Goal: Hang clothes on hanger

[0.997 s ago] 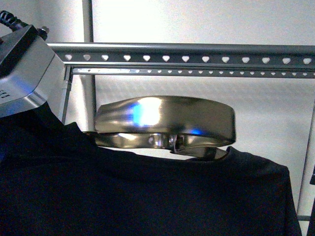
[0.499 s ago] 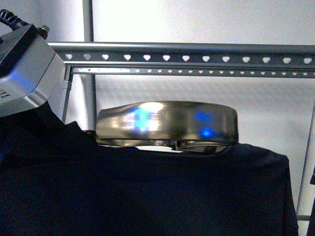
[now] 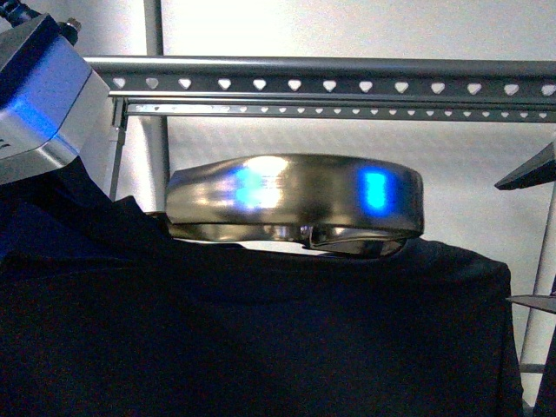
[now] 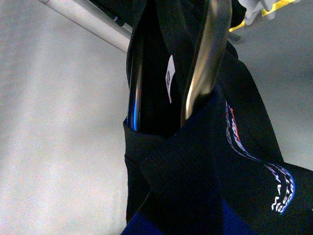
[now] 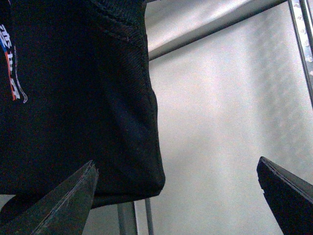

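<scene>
Hanging is not yet done, by my reading. The left arm [image 3: 39, 95] stands high at the far left, and the shirt [image 3: 261, 330] falls from just under it. The left claw is buried in black cloth in its wrist view, so I cannot tell how its jaws stand or whether they pinch the fabric, though the cloth bunches right up against it. Between the two claws a brass hook [image 3: 295, 201] sits at the shirt's collar. The left wrist view shows one brass limb running down inside the neck opening, so the shirt seems threaded onto it. The rack [image 3: 330, 85] rail runs above both claws and above the hook, apart from it — nothing rests on the rail. The right claw [image 5: 176, 164] is spread wide and holds nothing; the shirt's sleeve edge hangs close by one finger, and I cannot tell whether they touch. What is left, I judge — raise the shirt to the rail and set it there.
</scene>
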Robot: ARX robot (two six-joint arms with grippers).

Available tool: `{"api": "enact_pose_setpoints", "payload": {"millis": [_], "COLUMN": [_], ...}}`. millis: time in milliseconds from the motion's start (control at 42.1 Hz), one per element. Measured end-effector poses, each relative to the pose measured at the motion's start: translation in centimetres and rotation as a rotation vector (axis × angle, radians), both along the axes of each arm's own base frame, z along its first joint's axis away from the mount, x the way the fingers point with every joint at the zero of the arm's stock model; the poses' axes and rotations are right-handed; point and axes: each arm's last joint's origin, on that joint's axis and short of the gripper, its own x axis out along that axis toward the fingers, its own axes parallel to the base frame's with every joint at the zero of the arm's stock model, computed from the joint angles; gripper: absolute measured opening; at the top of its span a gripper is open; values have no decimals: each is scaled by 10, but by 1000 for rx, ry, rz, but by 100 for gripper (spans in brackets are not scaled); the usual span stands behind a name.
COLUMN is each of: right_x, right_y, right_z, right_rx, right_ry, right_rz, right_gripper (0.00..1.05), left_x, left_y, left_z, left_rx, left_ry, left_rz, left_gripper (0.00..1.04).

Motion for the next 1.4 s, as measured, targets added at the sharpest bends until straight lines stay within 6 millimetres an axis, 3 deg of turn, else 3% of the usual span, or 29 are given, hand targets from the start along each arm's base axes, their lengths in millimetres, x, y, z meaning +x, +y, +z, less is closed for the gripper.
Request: {"api": "enact_pose_setpoints", "payload": {"millis": [475,760,1116,1235,1401], "right_x": [35,56,56,50,46], "right_y": [31,32,33,30,21], "right_z": [-10,-20,-25,-40,-52], "right_rx": [63,129,178,149,139], "right_ry": [87,87,79,106,142], "right_rz": [-13,-45,-18,-7,-40], "right_gripper": [97,60,14,6,5], "left_x": [0,0,0,0,0], "left_y": [0,0,0,0,0], "left_z": [0,0,0,1,2], "left_rx": [0,5,3,-1,-4], "left_ry": [0,-1,-6,-12,-13], "left_rz": [0,6,5,-5,-9], "left_gripper": [5,5,5,26,55]}}
